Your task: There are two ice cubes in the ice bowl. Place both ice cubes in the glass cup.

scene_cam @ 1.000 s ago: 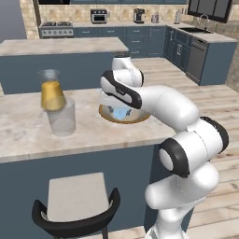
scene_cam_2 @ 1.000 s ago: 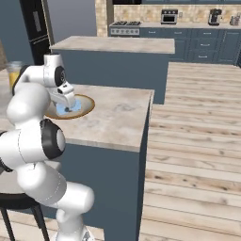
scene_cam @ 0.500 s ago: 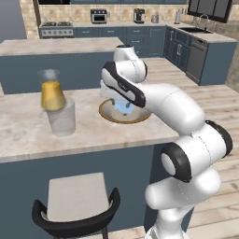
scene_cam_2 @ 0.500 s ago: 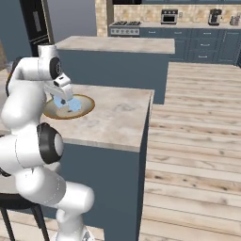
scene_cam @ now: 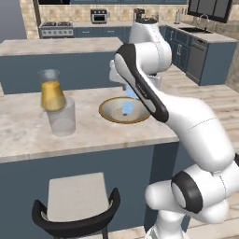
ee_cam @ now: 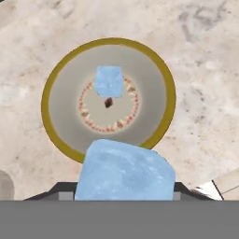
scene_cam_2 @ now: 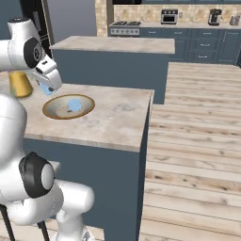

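Holding one ice cube (ee_cam: 125, 170) clamped above the ice bowl (scene_cam: 108, 115), the gripper (scene_cam_2: 46, 88) has the first transfer half done (second ice cube (ee_cam: 108, 81) lies inside that bowl), while the glass cup (scene_cam: 62, 118), left of the bowl, looks empty.

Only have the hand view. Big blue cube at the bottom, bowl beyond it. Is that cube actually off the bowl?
Observer: Yes. In the right base view, the gripper holds the held cube in the air above the ice bowl.
Operator: Where's the cup?
Observer: In the left base view, the glass cup stands on the counter to the robot's left of the bowl, apart from it.
Operator: Anything near it?
Observer: A flask of orange liquid stands just behind it.
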Robot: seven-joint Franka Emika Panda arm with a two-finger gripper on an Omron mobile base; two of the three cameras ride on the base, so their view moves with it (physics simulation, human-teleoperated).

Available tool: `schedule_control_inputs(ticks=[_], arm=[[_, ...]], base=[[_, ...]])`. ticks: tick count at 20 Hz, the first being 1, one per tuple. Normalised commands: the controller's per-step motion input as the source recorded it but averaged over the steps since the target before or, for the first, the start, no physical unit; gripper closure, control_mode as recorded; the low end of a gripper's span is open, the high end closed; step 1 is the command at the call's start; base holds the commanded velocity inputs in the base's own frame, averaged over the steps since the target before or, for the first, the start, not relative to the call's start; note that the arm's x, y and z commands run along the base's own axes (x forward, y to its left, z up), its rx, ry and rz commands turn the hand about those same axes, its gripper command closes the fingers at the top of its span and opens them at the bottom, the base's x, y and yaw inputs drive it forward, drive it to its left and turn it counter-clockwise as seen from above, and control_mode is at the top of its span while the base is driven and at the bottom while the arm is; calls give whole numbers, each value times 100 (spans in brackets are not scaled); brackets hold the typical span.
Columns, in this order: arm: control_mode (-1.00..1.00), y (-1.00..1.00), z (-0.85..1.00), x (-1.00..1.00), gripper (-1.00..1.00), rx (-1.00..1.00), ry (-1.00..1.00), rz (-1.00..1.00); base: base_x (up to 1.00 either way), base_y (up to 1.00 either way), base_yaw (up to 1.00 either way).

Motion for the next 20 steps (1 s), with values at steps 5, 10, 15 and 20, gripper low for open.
schedule_control_inputs(ticks=[5,10,15,20], arm=[[-100,-1,77,-75,100,3,-24,16],[-100,33,73,-10,100,5,-16,19],[-100,58,28,0,100,2,-2,15],[-100,59,1,0,100,0,0,14]], base=[[0,0,0],[0,0,0],[0,0,0],[0,0,0]])
